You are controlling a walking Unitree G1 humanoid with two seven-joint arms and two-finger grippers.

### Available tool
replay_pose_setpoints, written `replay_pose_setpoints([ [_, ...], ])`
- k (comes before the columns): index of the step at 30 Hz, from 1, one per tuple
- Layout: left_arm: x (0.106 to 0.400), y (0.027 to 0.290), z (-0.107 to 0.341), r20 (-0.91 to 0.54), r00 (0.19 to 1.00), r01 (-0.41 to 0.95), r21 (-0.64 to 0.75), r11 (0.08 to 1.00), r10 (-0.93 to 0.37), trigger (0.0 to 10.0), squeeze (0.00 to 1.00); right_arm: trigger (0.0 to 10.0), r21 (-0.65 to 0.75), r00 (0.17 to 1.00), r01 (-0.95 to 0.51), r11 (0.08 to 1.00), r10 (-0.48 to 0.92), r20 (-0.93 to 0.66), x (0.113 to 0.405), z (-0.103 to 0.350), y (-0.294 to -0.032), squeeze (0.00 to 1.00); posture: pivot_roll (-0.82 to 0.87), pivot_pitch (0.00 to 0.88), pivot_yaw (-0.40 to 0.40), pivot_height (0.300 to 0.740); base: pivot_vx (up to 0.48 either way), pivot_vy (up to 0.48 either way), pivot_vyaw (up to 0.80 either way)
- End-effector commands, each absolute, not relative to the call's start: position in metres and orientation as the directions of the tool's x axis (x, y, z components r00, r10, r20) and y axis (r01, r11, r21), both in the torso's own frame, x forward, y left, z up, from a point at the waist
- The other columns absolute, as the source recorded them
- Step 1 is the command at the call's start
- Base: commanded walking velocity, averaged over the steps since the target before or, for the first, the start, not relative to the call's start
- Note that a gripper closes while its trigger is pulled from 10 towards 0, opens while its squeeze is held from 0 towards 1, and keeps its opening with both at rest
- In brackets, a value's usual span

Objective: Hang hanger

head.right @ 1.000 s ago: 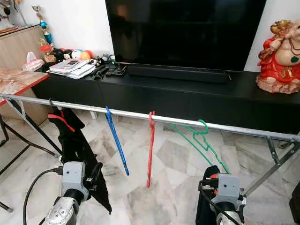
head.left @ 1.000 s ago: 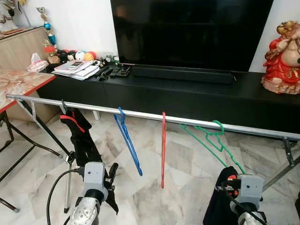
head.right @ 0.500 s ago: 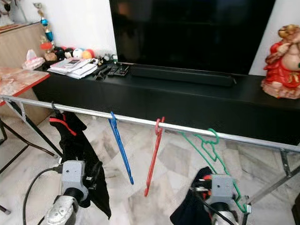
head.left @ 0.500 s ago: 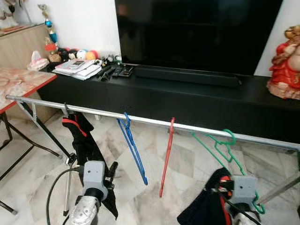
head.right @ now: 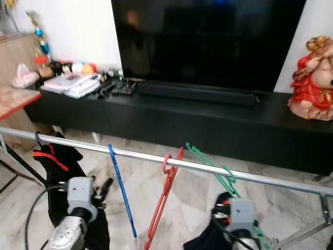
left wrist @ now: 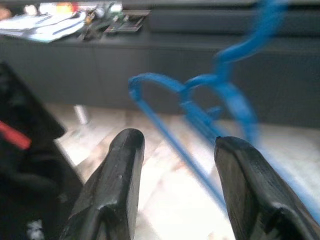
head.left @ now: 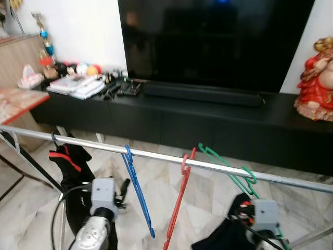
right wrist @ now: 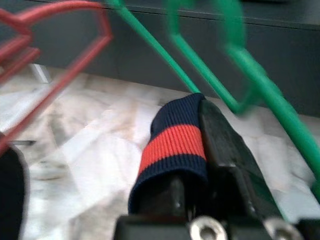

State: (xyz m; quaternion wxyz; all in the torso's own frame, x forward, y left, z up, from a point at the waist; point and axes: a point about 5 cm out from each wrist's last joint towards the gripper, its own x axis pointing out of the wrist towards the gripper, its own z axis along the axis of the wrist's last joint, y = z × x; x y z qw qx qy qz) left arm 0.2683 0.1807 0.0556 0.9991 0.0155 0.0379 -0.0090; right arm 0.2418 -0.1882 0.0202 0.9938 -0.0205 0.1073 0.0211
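1. Right claw (right wrist: 200, 150) pinches a navy-red garment (right wrist: 172, 145) under the rail (head.left: 218, 167), beside the green hanger (head.left: 229, 169).
2. Left claw (left wrist: 175, 165) is spread, blue hanger ahead.
3. Green hanger sits higher on the rail than before.

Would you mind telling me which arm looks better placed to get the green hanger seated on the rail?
Right, probably. The right gripper is shut on a navy, red-striped garment directly below the green hanger, while the left gripper is open beside the blue hanger.
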Motion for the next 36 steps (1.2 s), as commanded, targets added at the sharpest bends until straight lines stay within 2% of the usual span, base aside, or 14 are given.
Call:
replay_pose_setpoints([
  [1, 0.27, 0.173, 0.059, -0.057, 0.998, 0.041, 0.014, 0.999, -0.04, 10.0, 0.0, 10.0, -0.057, 0.978, -0.031, 0.998, 0.018, -0.208, 0.241, 0.022, -0.196, 0.0, -0.01, 0.002, 0.025, 0.74, 0.0, 0.0, 0.0],
  [11, 0.259, 0.171, 0.056, -0.091, 0.99, 0.108, 0.037, 0.993, -0.104, 10.0, 0.0, 10.0, -0.065, 0.976, -0.035, 0.997, 0.02, -0.215, 0.239, 0.02, -0.196, 0.0, -0.01, 0.01, 0.028, 0.74, 0.0, 0.0, 0.0],
  [12, 0.257, 0.171, 0.058, -0.098, 0.987, 0.133, 0.02, 0.991, -0.131, 10.0, 0.95, 10.0, -0.066, 0.976, -0.037, 0.997, 0.022, -0.217, 0.239, 0.019, -0.195, 0.0, -0.01, 0.011, 0.029, 0.74, 0.0, 0.0, 0.0],
  [13, 0.257, 0.17, 0.059, -0.097, 0.985, 0.146, 0.005, 0.989, -0.144, 10.0, 0.95, 10.0, -0.067, 0.976, -0.039, 0.997, 0.023, -0.218, 0.239, 0.019, -0.195, 0.0, -0.01, 0.011, 0.029, 0.74, 0.0, 0.0, 0.0],
  [14, 0.257, 0.169, 0.061, -0.094, 0.983, 0.16, 0.0, 0.987, -0.159, 10.0, 1.0, 10.0, -0.067, 0.976, -0.039, 0.997, 0.024, -0.218, 0.239, 0.019, -0.195, 0.0, -0.01, 0.011, 0.029, 0.74, 0.0, 0.0, 0.0],
  [20, 0.262, 0.163, 0.08, -0.065, 0.961, 0.267, -0.018, 0.964, -0.267, 10.0, 1.0, 10.0, -0.066, 0.975, -0.044, 0.997, 0.028, -0.219, 0.24, 0.018, -0.193, 0.0, 0.0, 0.006, 0.037, 0.74, 0.0, 0.0, 0.0],
  [23, 0.267, 0.165, 0.087, -0.081, 0.956, 0.279, -0.04, 0.959, -0.282, 10.0, 1.0, 10.0, -0.066, 0.975, -0.046, 0.997, 0.03, -0.218, 0.241, 0.018, -0.192, 0.0, 0.0, 0.005, 0.04, 0.74, 0.0, 0.0, 0.0],
  [27, 0.275, 0.171, 0.089, -0.198, 0.947, 0.258, -0.003, 0.966, -0.254, 10.0, 1.0, 10.0, -0.063, 0.975, -0.05, 0.997, 0.035, -0.219, 0.241, 0.018, -0.19, 0.0, 0.0, 0.004, 0.045, 0.74, 0.0, 0.0, 0.0],
  [29, 0.284, 0.174, 0.09, -0.259, 0.948, 0.187, -0.025, 0.982, -0.187, 10.0, 1.0, 10.0, -0.06, 0.974, -0.053, 0.997, 0.038, -0.223, 0.24, 0.017, -0.188, 0.0, 0.0, 0.001, 0.05, 0.74, 0.0, 0.0, 0.0],
  [36, 0.293, 0.167, 0.091, -0.321, 0.927, 0.166, -0.108, 0.98, -0.193, 10.0, 1.0, 10.0, -0.058, 0.973, -0.057, 0.997, 0.043, -0.229, 0.24, 0.015, -0.186, 0.0, 0.0, 0.0, 0.052, 0.74, 0.0, 0.0, 0.0],
])
